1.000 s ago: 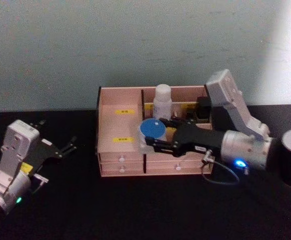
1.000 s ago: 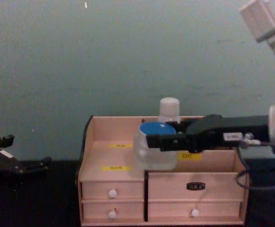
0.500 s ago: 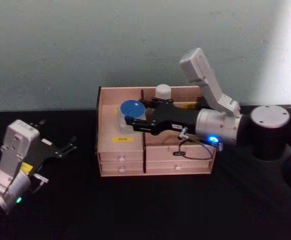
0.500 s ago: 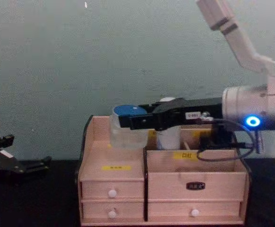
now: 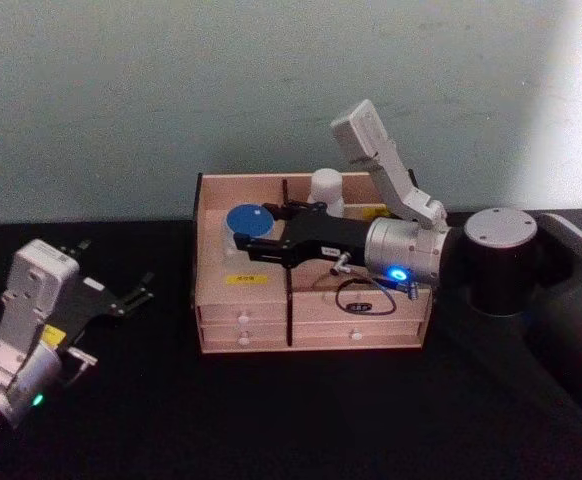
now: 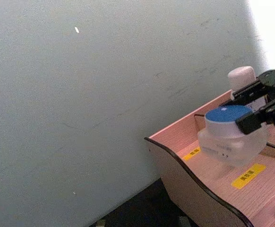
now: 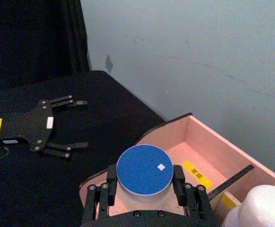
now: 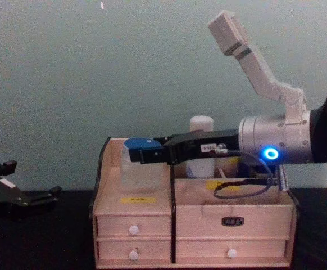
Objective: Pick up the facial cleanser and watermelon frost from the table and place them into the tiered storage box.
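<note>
A translucent jar with a blue lid [image 5: 244, 221] [image 8: 141, 169] [image 7: 143, 169] [image 6: 231, 138] is inside the left compartment of the tiered storage box [image 5: 243, 328] [image 8: 208, 211], low over its stepped floor. I cannot tell whether it touches. My right gripper [image 5: 251, 230] [image 8: 144, 156] [image 7: 144, 184] reaches in from the right, shut on the jar's sides. A white bottle with a white cap [image 5: 327, 190] [image 8: 201, 125] stands upright in the back right compartment. Which item is the facial cleanser and which the watermelon frost I cannot tell. My left gripper [image 5: 111, 268] [image 7: 83, 124] is held open above the table, left of the box.
The box stands on a black table against a pale blue-green wall [image 5: 171, 90]. Its drawers with white knobs [image 8: 133, 230] are closed. A dark divider [image 5: 287, 215] separates the left compartment from the right ones. The right arm's cable [image 5: 363, 297] hangs over the box front.
My right gripper has carried the blue-lidded jar from the box's front middle leftward and back, then down into the left compartment. The left arm has not moved.
</note>
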Tool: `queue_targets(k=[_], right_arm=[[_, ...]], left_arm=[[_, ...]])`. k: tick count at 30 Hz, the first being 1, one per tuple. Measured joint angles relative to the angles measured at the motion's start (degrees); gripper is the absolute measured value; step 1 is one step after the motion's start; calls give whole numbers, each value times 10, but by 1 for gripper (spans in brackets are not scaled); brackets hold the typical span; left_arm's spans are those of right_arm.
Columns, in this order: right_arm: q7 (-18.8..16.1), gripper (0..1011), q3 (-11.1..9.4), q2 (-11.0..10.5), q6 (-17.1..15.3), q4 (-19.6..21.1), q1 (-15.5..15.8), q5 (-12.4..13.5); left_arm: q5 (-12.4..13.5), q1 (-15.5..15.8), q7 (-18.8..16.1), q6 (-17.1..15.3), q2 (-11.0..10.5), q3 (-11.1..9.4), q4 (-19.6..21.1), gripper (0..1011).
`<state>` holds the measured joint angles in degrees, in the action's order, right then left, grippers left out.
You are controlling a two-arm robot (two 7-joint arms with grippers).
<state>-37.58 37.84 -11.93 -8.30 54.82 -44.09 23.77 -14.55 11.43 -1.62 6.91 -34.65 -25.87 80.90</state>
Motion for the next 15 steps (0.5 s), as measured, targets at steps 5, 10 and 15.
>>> queue_targets(k=[5,10,15], right_arm=[[-1,712,0,9,0,-17,-3,-3],[-2,712,-1,15,0,-31,-6,-9],[-1,712,-2,20,-1,-40,-7,-14]], left_arm=[[0,0,0,0,0,0,0,1002],[0,0,0,0,0,0,0,1001],[0,0,0,0,0,0,0,1001]])
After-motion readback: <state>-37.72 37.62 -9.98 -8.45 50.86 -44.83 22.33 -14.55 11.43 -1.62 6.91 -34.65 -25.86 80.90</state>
